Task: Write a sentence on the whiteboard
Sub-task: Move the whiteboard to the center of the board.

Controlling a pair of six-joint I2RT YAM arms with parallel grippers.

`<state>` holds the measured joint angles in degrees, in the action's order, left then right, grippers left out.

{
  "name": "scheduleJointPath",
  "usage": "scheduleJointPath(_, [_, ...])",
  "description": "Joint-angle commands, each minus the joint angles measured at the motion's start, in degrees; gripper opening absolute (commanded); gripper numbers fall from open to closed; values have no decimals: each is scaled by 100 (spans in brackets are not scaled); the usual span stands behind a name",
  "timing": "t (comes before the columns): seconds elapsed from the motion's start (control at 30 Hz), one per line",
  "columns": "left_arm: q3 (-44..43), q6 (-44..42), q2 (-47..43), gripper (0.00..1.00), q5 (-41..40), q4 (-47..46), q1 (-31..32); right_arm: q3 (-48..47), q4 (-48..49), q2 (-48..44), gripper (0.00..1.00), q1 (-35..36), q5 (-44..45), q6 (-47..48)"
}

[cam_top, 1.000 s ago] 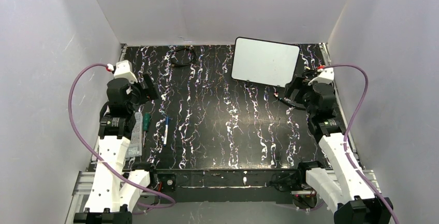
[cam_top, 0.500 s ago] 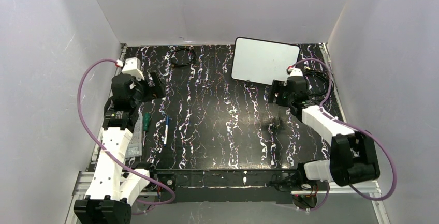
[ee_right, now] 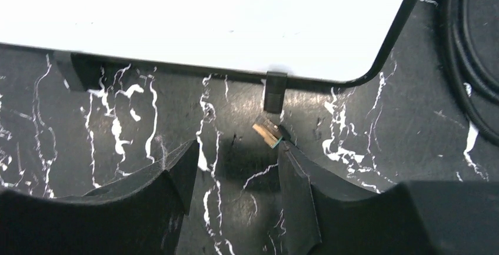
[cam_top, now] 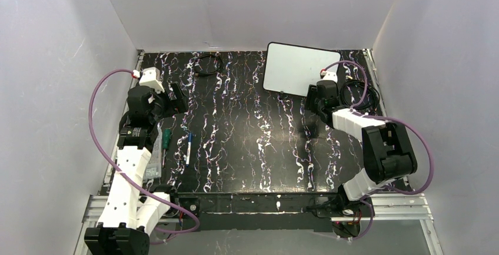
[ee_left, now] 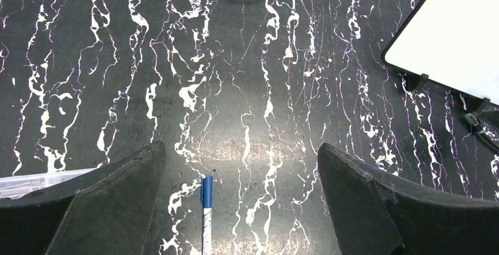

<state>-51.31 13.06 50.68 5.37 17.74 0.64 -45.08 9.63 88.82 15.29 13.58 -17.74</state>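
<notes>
A: Where is the whiteboard point(cam_top: 301, 69) being kept, and is anything being shown on it?

B: It is being kept propped at a tilt on the desk point(cam_top: 247, 149), just beyond the right fingers point(ee_right: 170, 190), and no writing is being shown on it.

A: How are the fingers being held?

B: The right fingers are being held partly apart at the whiteboard's near edge, just below a black clip point(ee_right: 274, 90), with nothing between them. The left fingers point(ee_left: 117, 190) are being held wide apart well to the left of the whiteboard, above the marker point(ee_left: 206, 193), with nothing gripped.

A: What is being risked?

B: A loose cable plug point(ee_right: 268, 132) is lying just beside one right finger, near that clip. If a grasp is being aimed at the whiteboard's edge, the plug could be caught instead. The whiteboard could also be pushed away, since it is only being rested on the desk. The marker's cap also seems to be left on, so writing would be blocked until it is removed.
</notes>
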Motion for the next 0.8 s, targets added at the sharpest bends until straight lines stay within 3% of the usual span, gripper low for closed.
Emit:
scheduleJointPath(0.0, [-24,-14,-75,99,4,-69,14,-399,303,315,59,-9,543,113])
scheduleJointPath(0.5, [-37,-32,-93,99,-77,-25,10,-739,538,1079,52,-17,938,280])
scheduleJointPath(0.77, [-29,-36,-102,99,-80,-25,13,-800,735,1337,42,-17,1110,416])
